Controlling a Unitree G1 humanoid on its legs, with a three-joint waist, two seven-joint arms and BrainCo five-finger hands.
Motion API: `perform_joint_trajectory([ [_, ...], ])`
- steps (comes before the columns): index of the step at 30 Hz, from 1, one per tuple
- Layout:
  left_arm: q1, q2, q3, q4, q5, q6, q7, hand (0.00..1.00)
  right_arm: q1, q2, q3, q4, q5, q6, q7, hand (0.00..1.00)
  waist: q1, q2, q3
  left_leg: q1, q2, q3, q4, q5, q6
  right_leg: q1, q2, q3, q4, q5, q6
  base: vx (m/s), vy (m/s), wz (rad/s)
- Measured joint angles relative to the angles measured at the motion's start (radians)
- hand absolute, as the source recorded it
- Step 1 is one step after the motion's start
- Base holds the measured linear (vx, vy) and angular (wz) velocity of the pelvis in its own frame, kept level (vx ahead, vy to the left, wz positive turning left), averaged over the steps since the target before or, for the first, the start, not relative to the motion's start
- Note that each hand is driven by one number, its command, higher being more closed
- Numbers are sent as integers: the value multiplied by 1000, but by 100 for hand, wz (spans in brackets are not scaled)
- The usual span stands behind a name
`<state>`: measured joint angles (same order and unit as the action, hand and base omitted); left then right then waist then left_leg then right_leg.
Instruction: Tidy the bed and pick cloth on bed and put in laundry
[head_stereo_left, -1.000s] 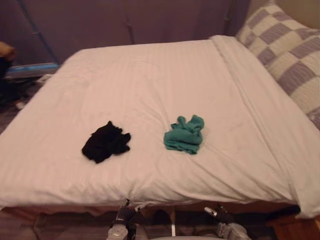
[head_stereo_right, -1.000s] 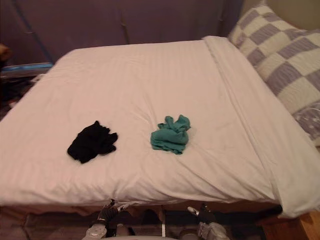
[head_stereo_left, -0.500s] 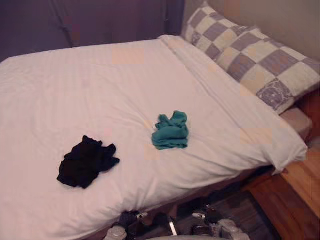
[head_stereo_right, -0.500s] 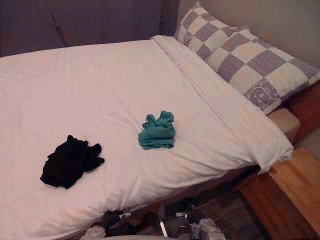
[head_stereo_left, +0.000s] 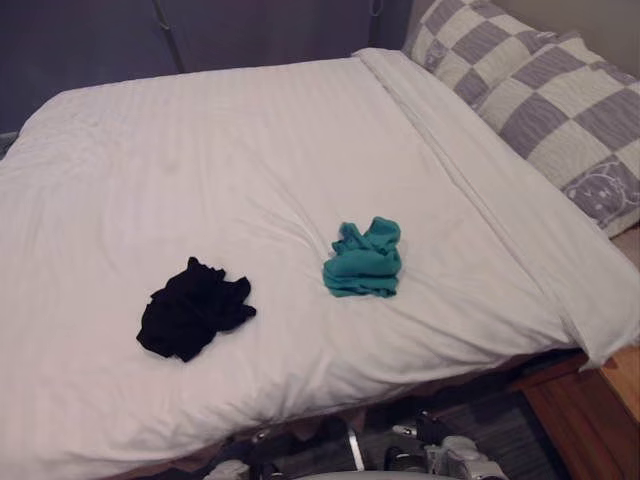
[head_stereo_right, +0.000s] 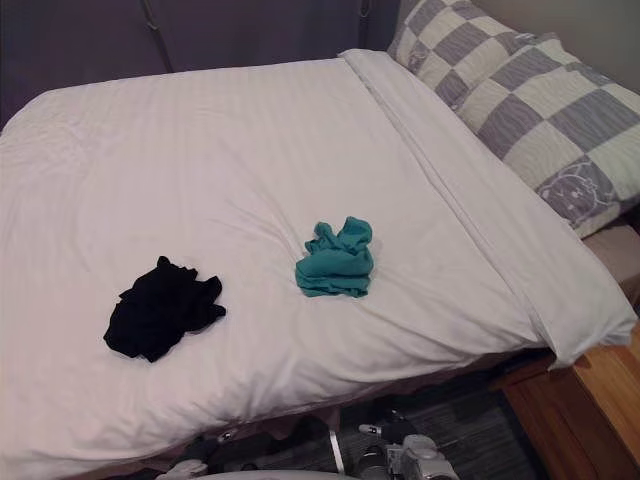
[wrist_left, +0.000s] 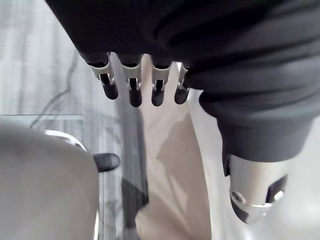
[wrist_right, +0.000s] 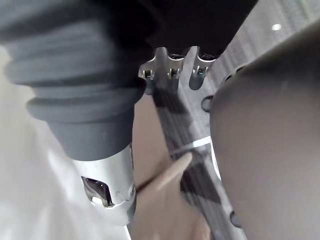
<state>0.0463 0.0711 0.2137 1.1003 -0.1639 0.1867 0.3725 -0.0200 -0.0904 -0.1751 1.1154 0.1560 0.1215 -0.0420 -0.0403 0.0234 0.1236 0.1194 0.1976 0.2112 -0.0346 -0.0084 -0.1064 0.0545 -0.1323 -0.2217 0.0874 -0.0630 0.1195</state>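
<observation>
Left hand (wrist_left: 132, 85), right hand (wrist_right: 172, 70): fingers relaxed, empty, low by near edge of bed (head_stereo_left: 250, 150); black cloth (head_stereo_left: 192, 310) ahead of left hand, long axis near-left to far-right; green cloth (head_stereo_left: 364, 260) ahead between hands, bunched, lobe pointing away; open bedding round both.

Dark curtain (head_stereo_left: 90, 45), perhaps — wooden side table (head_stereo_right: 592, 412)

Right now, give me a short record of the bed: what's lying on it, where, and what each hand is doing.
bed: white, mostly smooth
black cloth: crumpled, toward the near edge, left
green cloth: crumpled, right of the black cloth, apart from it
pillows: checkered, far right
left hand: open, empty
right hand: open, empty
cloths picked up: none
</observation>
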Motion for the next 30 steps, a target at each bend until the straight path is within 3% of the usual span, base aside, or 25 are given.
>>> perform_joint_trajectory([
  [5, 94, 42, 281, -8, -2, 0, 60, 0, 66, -43, -193, -27, 89, 18, -118, 0, 21, 0, 0, 2, -10, 13, 2, 5, 9, 37, -18, -49, -3, -19, 9, 62, 21, 30],
  [7, 122, 96, 402, -34, 7, -19, 67, 0, 83, -119, -282, -51, 90, 18, -132, 0, 35, 5, -3, 12, -8, 31, -4, 6, 6, 51, -19, -59, -3, -23, 9, 18, 17, 13],
  [10, 128, 177, 467, -87, 36, -78, 62, 0, 85, -211, -355, -109, 63, 4, -142, 0, 54, 17, -15, 21, -7, 49, -35, 19, -15, 52, -18, -63, -3, -24, 11, -38, 12, 0],
  [12, 123, 268, 490, -192, 94, -158, 55, 0, 36, -292, -380, -127, 10, -7, -189, 0, 55, 18, -30, 16, -6, 56, -38, 20, -16, 46, -18, -66, -4, -24, 11, -52, 15, 3],
  [15, 66, 392, 402, -306, 138, -225, 66, 0, 1, -335, -375, -210, -95, -30, -252, 0, 57, 18, -39, 14, -8, 60, -61, 35, -24, 37, -19, -67, -2, -25, 6, -5, 6, 3],
  [17, 26, 446, 326, -384, 155, -244, 71, 0, -28, -352, -335, -265, -160, -30, -286, 0, 57, 17, -40, -3, -9, 64, -60, 38, -25, 14, -19, -58, -2, -18, 8, 11, 10, -5],
  [19, -52, 503, 210, -483, 196, -244, 71, 0, -58, -379, -235, -371, -231, -2, -306, 0, 54, 17, -39, -13, -10, 68, -58, 45, -28, -10, -18, -47, -2, -8, 11, 57, 22, -13],
  [22, -152, 518, 105, -635, 236, -235, 54, 0, -115, -408, -148, -480, -318, 55, -301, 0, 47, 17, -39, -13, -17, 84, -58, 46, -29, -22, -20, -24, -3, -4, 8, 75, 23, -17],
  [26, -238, 546, 13, -707, 266, -228, -5, 0, -195, -453, -69, -488, -377, 66, -275, 0, 22, 21, -36, -12, -25, 92, -44, 47, -29, -22, -28, -10, -4, -3, 6, 84, 23, -9],
  [30, -404, 567, -110, -704, 266, -206, -106, 0, -343, -497, 44, -508, -395, 75, -236, 0, 3, 19, 25, -50, -22, 99, 5, 47, -29, -55, -28, 29, 0, 6, -6, -11, -8, -16],
])
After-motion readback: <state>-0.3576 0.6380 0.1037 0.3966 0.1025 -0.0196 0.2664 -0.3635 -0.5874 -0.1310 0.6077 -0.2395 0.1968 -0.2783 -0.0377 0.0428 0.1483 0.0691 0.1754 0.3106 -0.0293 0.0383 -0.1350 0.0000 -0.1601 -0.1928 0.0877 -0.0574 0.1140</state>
